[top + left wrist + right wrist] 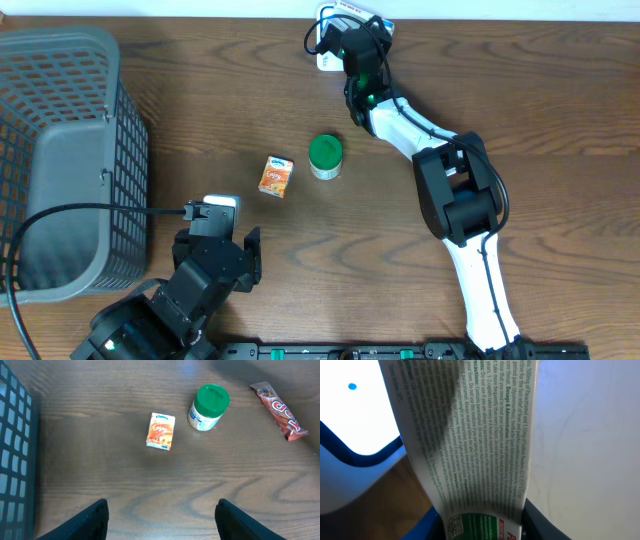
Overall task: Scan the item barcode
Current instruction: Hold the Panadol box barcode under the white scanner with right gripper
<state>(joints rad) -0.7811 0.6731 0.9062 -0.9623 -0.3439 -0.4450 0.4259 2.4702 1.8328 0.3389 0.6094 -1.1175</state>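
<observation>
A printed medicine carton [470, 445], its side crowded with dosage text, sits clamped in the right claw [482, 525] at the far edge of the table [520, 100], held close against a white, blue-edged device [355, 415] that appears to be the scanner. The step in hand looks like the scan itself: the item is lifted and presented, though no barcode shows on the face in view, and whether one is turned to the reader cannot be told. The next move likely calls for the right claw to open and release the carton. Well apart, the left claw [160, 515] hangs with its jaws apart and empty above a small orange packet, a green-lidded jar [209, 406] and a wrapped candy bar [279, 410]; a grey basket [60, 150] stands at the left.
</observation>
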